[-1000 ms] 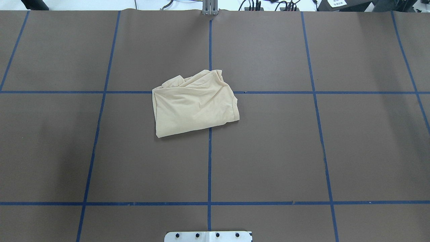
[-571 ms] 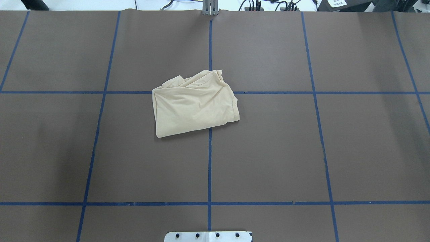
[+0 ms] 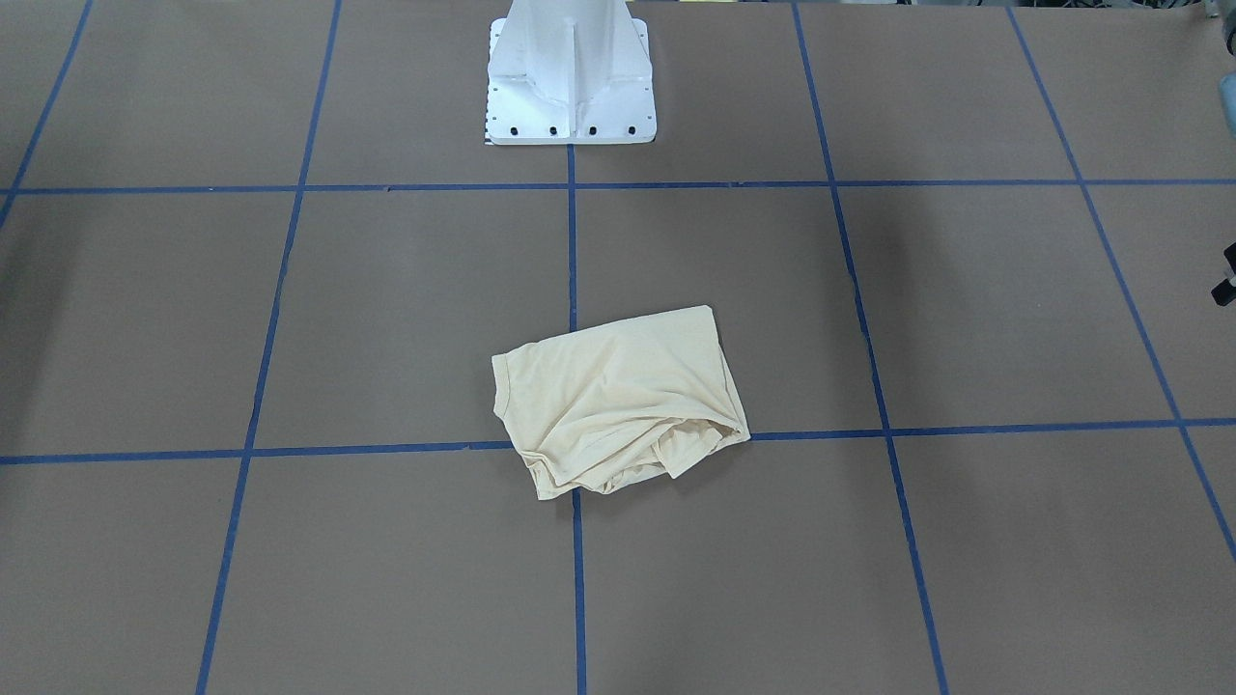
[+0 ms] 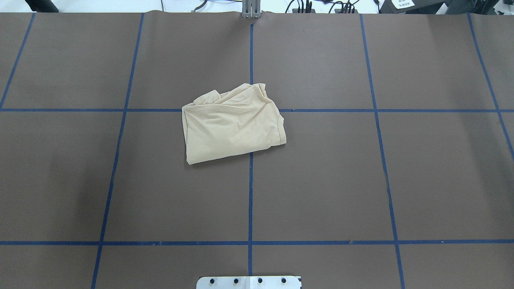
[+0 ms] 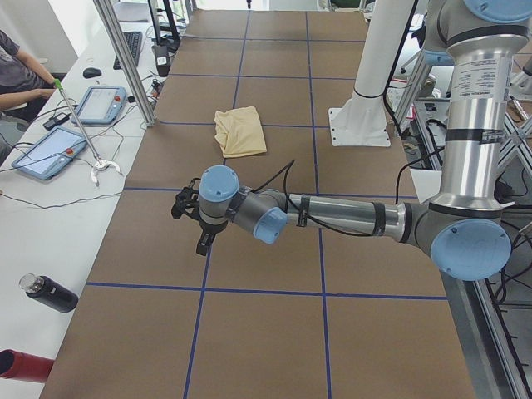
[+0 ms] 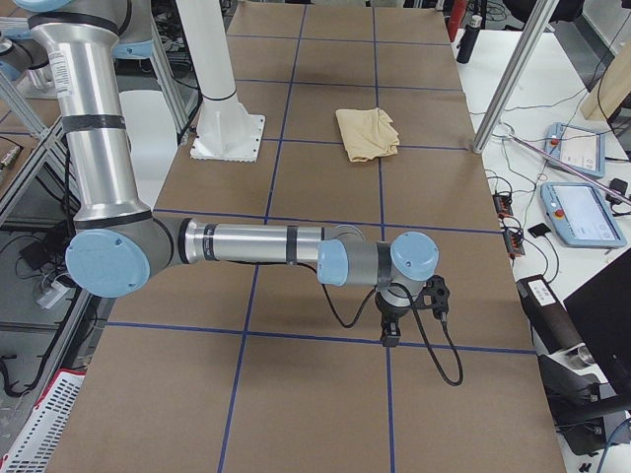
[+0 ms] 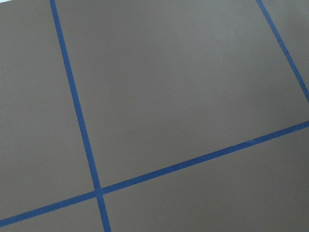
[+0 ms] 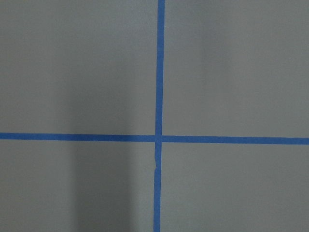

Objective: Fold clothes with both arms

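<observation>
A: Left pincer (image 5: 193,223) hangs well left of the shirt (image 4: 233,124); can't tell if spread or pressed. Shirt is a rumpled bundle at the centre of the worktop (image 4: 361,180), across the tape (image 4: 321,110). Right pincer (image 6: 412,310) is well right, can't tell either.
B: Looks thin, limp, light. Layers will likely slide. Pinch near-edge corners, one each.

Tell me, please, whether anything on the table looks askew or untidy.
Yes: the pale yellow T-shirt lies as a lopsided bundle, rotated against the blue tape grid, and its edge farthest from the robot is bunched, with loose folds sticking out rather than lying flat.
</observation>
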`<state>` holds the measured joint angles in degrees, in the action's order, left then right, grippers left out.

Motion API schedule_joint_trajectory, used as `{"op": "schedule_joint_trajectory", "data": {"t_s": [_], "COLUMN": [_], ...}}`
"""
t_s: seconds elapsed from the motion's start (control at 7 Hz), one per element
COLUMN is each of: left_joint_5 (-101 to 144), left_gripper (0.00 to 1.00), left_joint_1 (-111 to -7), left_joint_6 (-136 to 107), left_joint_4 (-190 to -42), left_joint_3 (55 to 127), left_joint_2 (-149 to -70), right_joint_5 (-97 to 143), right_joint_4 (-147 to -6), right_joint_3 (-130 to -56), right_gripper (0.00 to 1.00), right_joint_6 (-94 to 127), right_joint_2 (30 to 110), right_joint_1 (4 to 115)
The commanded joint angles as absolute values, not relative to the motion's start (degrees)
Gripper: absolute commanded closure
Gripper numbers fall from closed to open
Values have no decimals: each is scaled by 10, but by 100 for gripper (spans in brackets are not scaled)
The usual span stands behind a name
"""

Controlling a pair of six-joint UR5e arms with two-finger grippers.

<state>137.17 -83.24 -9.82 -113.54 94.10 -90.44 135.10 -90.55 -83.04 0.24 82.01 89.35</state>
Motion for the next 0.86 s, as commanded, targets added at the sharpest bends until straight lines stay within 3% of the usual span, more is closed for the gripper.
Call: {"op": "schedule_joint_trajectory", "data": {"t_s": [0.0, 0.14, 0.71], "left_joint_5": [1370, 1367, 1370], "left_gripper": [0, 0, 0], "left_joint_1": [-833, -841, -859], "left_joint_6": [-30, 1, -4], "left_joint_4": [-1120, -1134, -1150], "left_joint_3": [932, 933, 953], "left_joint_2": [-897, -860, -855], "right_joint_5": [1348, 1352, 1374], "right_joint_4": [-904, -904, -899], "right_joint_3": [-852, -852, -873], "right_gripper": [0, 0, 0], "right_joint_6": [17, 18, 12], "right_joint_2": [825, 825, 866], "right_joint_1": [868, 866, 867]}}
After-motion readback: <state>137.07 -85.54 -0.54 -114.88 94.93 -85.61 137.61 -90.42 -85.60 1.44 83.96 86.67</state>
